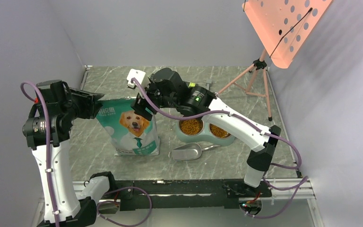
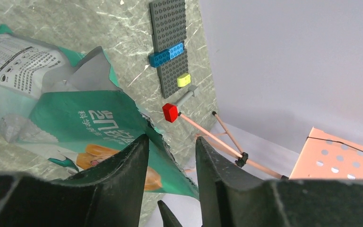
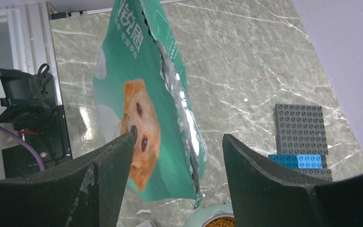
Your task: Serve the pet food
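The teal-and-white pouch (image 1: 133, 126) with the printed dog stands upright left of centre, its top torn open. Pet food (image 1: 191, 126) fills both bowls of the grey-green twin dish (image 1: 202, 139) to the pouch's right; a little shows in the right wrist view (image 3: 220, 222). A metal scoop (image 1: 187, 152) lies empty in front of the dish. My left gripper (image 1: 98, 101) is open at the pouch's upper left corner, and the torn edge (image 2: 168, 156) runs into the gap (image 2: 171, 138) beside one finger. My right gripper (image 1: 140, 108) hangs open at the pouch top (image 3: 170, 94), with its edge between the fingers.
A grey brick baseplate (image 2: 170, 42) carrying a blue brick lies on the marble table behind the pouch, with a red block (image 2: 170, 112) beside it. A pink tripod (image 1: 255, 75) with a perforated orange board (image 1: 283, 28) stands at the back right. Grey walls close in both sides.
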You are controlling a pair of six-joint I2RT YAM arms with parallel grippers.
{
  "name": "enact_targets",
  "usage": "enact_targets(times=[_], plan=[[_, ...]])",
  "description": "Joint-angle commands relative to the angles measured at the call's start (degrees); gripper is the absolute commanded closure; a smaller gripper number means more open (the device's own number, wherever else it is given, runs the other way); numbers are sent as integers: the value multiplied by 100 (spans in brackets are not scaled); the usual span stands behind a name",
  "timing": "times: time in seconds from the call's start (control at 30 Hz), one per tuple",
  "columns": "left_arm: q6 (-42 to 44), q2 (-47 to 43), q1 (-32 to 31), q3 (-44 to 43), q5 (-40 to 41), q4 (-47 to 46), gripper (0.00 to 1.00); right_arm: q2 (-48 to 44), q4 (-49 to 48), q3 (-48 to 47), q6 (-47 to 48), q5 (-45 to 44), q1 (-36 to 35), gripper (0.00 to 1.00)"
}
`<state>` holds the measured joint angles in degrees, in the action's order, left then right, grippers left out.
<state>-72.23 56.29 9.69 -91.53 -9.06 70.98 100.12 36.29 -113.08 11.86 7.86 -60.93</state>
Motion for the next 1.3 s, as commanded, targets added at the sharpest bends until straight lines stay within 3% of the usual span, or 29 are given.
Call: enact_targets(times=[0.0, 0.33, 0.43, 0.47, 0.5, 0.53, 0.77, 0.93, 1.13, 1.27], plan=[[33, -67, 41, -164, 176, -304, 52, 57, -224, -354, 115, 196, 45, 27], [163, -255, 41, -339, 85, -358, 30, -10, -32, -667, -25, -129, 64, 23], [394, -403, 41, -469, -12, -480, 26, -201, 55, -693, -151, -462, 63, 18], [513, -461, 41, -509, -71, -527, 25, -292, 102, -701, -203, -602, 63, 11], [617, -529, 41, -560, -121, -565, 24, -405, 125, -695, -281, -858, 63, 2], [766, -603, 41, -620, -149, -653, 23, -549, 125, -648, -391, -1262, 63, 0], [2897, -931, 41, -1073, -11, -2028, 11, -2074, 397, 342, -1314, -4659, 81, 0], [4040, -750, 41, -1313, -44, -2025, 9, -2923, 1473, 899, -2575, -6319, 72, 0], [4660, -703, 41, -1258, 55, -2424, 8, -3927, 2207, 1573, -3588, -6578, 72, 0], [4800, -585, 31, -1425, 139, -2398, 8, -4458, 2033, 1776, -3673, -6604, 72, 0]])
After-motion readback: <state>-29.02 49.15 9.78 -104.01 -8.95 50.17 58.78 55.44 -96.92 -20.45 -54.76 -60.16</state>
